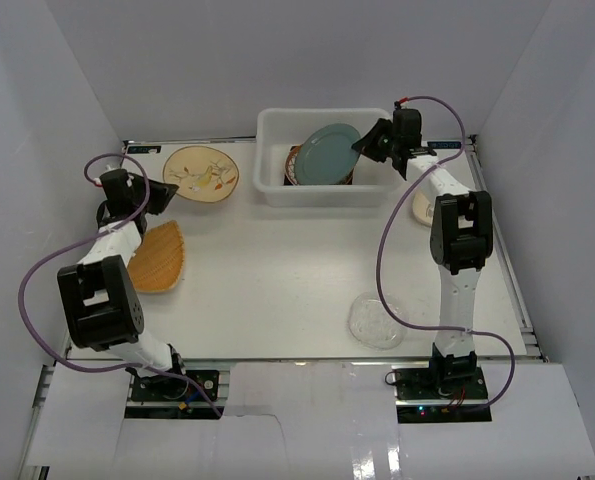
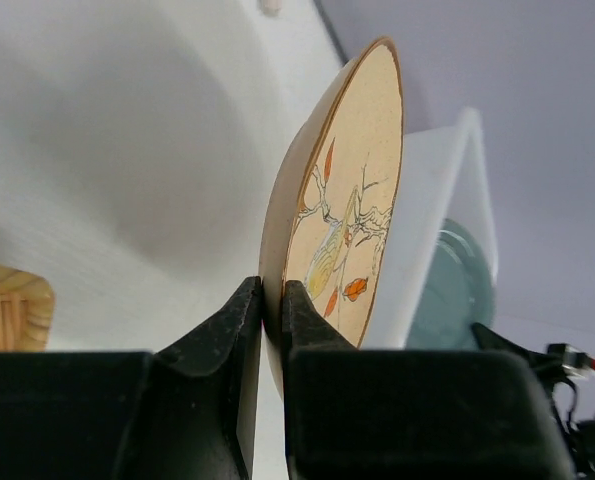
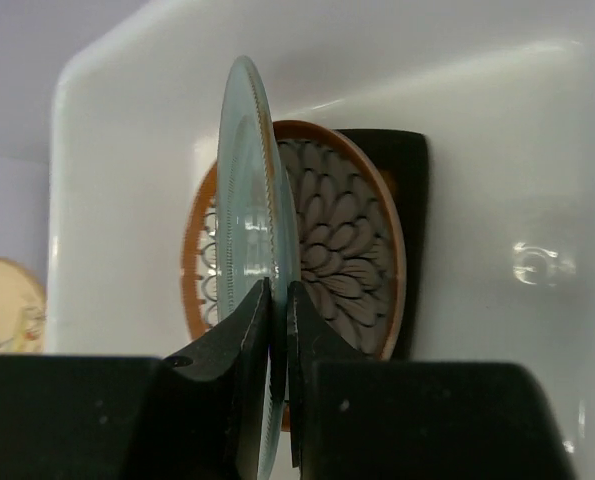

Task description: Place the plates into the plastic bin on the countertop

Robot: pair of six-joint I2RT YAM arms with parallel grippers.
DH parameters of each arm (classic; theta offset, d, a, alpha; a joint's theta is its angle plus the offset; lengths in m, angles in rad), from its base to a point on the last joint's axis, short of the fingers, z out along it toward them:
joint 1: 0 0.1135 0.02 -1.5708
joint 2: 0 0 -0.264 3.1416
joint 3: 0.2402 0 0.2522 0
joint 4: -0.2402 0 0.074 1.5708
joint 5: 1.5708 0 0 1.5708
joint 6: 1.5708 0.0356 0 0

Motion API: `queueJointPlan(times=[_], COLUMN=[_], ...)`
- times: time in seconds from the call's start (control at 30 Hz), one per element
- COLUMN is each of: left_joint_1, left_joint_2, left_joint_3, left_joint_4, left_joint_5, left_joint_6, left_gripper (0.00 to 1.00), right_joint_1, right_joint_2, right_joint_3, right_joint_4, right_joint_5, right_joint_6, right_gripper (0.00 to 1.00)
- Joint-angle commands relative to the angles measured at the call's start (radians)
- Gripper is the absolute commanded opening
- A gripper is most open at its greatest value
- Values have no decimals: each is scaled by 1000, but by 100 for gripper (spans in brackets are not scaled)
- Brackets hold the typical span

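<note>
My left gripper (image 1: 163,196) (image 2: 272,300) is shut on the rim of the cream floral plate (image 1: 201,173) (image 2: 342,215), just left of the plastic bin (image 1: 277,185). Over the bin, my right gripper (image 1: 365,146) (image 3: 278,300) is shut on the rim of the teal plate (image 1: 327,155) (image 3: 252,215), held tilted. Below it in the bin lie a brown-rimmed petal-patterned plate (image 3: 352,235) and a black-rimmed square plate (image 3: 409,170). An orange fan-shaped plate (image 1: 159,258), a clear glass plate (image 1: 375,322) and a small cream plate (image 1: 422,208) rest on the countertop (image 1: 277,270).
White walls close in the countertop at the back and both sides. Purple cables loop from both arms, the right one hanging over the clear glass plate.
</note>
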Motion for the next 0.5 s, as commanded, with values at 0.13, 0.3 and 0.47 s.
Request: queueJointPlan(times=[0.13, 0.3, 0.47], left_joint_1=[-28, -158, -296], left_joint_2=[-214, -172, -64], left_joint_3=[48, 184, 315], left_joint_4=[151, 145, 137], left_joint_5=[108, 126, 73], left_joint_6=[-55, -58, -49], left_gripper=[0, 0, 0], right_joint_1=[-12, -14, -24], right_joint_2=[-35, -70, -131], right_joint_3=[15, -23, -37], right_joint_4=[83, 5, -66], right_joint_5=[-32, 9, 9], right_joint_6=[4, -38, -123], right_gripper=[25, 80, 95])
